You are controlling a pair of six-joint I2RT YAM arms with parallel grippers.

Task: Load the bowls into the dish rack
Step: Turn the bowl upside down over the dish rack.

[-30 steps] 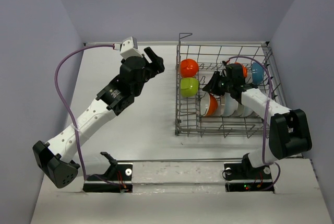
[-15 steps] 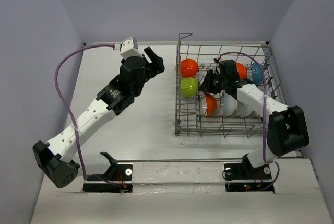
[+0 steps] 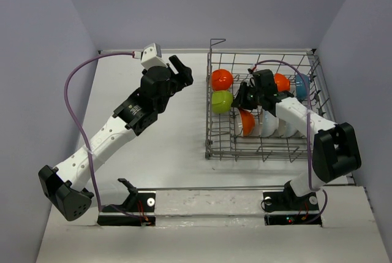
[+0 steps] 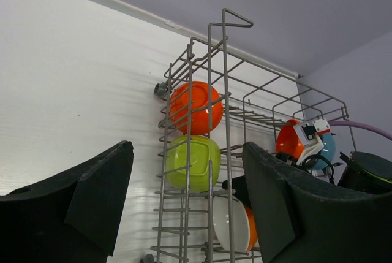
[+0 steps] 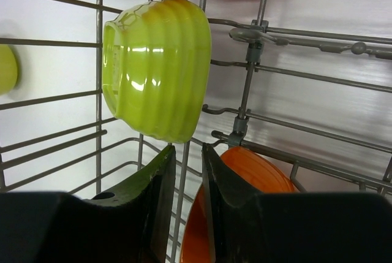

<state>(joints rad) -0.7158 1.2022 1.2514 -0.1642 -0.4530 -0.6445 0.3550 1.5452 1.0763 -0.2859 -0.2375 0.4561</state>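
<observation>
Sliding leftward inside dish rack (image 3: 263, 152), right gripper (image 5: 188, 152) now near yellow-green bowl (image 5: 156, 73), jaws a narrow slit apart, empty. Left gripper (image 3: 182, 70) wide open, idle beside it. All visible bowls (image 3: 269, 125) but one racked; loading looks nearly done.

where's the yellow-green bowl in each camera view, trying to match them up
Top external: the yellow-green bowl sits right of centre, at the left end of the dish rack.
Left wrist: bowl low centre, behind the rack's wires.
Right wrist: bowl upper left, large.
Shared landmark: the orange bowl directly above it in every picture.
</observation>
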